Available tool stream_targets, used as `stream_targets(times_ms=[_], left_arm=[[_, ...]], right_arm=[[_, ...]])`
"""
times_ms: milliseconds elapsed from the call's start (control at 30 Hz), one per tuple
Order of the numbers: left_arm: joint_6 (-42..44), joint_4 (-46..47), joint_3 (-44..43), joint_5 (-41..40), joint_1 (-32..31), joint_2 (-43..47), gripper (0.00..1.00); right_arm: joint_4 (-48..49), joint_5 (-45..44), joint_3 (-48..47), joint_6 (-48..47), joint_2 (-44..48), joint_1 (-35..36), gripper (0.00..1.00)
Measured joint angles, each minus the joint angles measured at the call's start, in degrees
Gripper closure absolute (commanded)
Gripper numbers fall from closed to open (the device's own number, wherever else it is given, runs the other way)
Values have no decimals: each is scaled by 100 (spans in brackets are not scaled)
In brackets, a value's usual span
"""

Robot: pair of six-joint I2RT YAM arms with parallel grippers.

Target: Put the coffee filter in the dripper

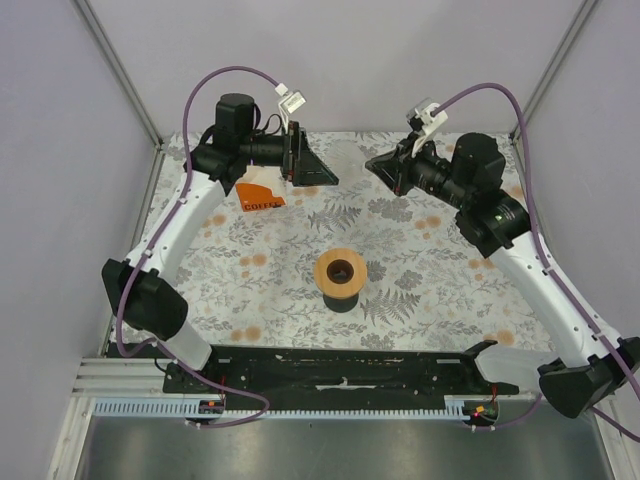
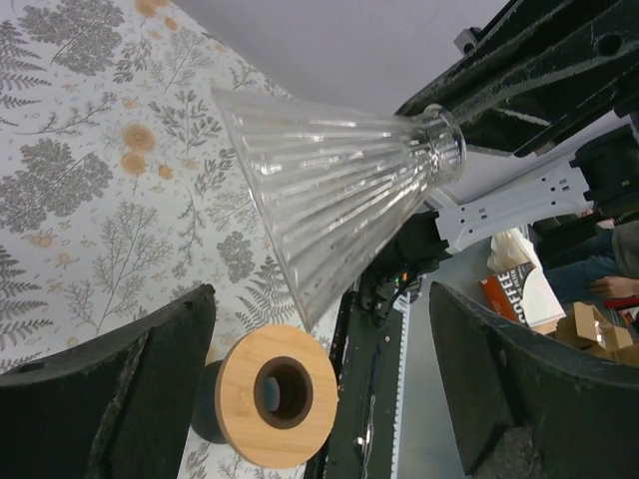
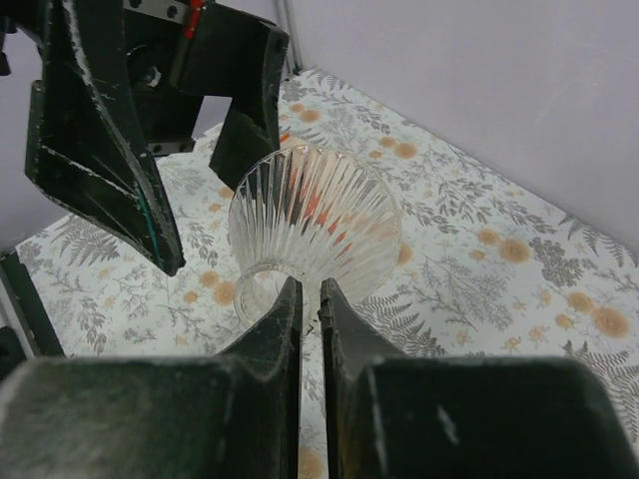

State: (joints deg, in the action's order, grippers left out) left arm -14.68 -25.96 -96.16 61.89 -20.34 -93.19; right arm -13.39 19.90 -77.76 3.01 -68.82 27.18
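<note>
From the top, the round dripper with tan wooden rim and black base [image 1: 340,271] sits alone mid floral counter [image 1: 440,290], and the left end effector [image 1: 318,170] is spread wide. Left wrist cam: the clear ribbed cone-shaped coffee filter [image 2: 339,190] hangs sideways in the air, apart from the dripper. Right wrist cam: the right end effector [image 3: 312,294] pinches the filter at its narrow end

- Two arms built of glossy white tubular links [image 1: 185,218], joined by chunky black joint housings [image 1: 152,300].
- A thin purple cable [image 1: 232,69] loops along each arm to a small white connector block [image 1: 290,100] near the wrist.
- Left gripper [image 1: 322,172] and right gripper [image 1: 378,168]: matte black, with wedge-shaped fingers [image 2: 110,399] scuffed pale along the edges.
- A flat black base plate [image 1: 340,375] carries both arms, fronted by a white slotted strip [image 1: 330,408].
</note>
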Motion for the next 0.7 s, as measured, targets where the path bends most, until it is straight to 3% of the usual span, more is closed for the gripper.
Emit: stream_targets(times_ms=[67,133,200,233,333,367,500,700], left_arm=[[-136,122,2,7,-92,-2,32],[-280,258,2,37,-160,-2,58],[-411,374,7,103,-205,-2,92],[-474,393,9,173,-223,-2,98],[-566,549,28,564,-232,42,98],[-562,527,48,557,-232,70,98],[-133,-31,-44,413,-232,83,98],[2033,-2186,-1187,-1617,-553,90,98]], right_arm=[[31,111,2,31,26,11,100],[107,214,31,59,57,20,100],[179,293,61,85,70,22,100],[219,291,83,66,70,24,100],[219,221,210,28,31,-68,100],[229,223,262,35,11,-68,94],[129,227,299,-46,7,-50,48],[-479,-188,308,-173,151,-168,18]])
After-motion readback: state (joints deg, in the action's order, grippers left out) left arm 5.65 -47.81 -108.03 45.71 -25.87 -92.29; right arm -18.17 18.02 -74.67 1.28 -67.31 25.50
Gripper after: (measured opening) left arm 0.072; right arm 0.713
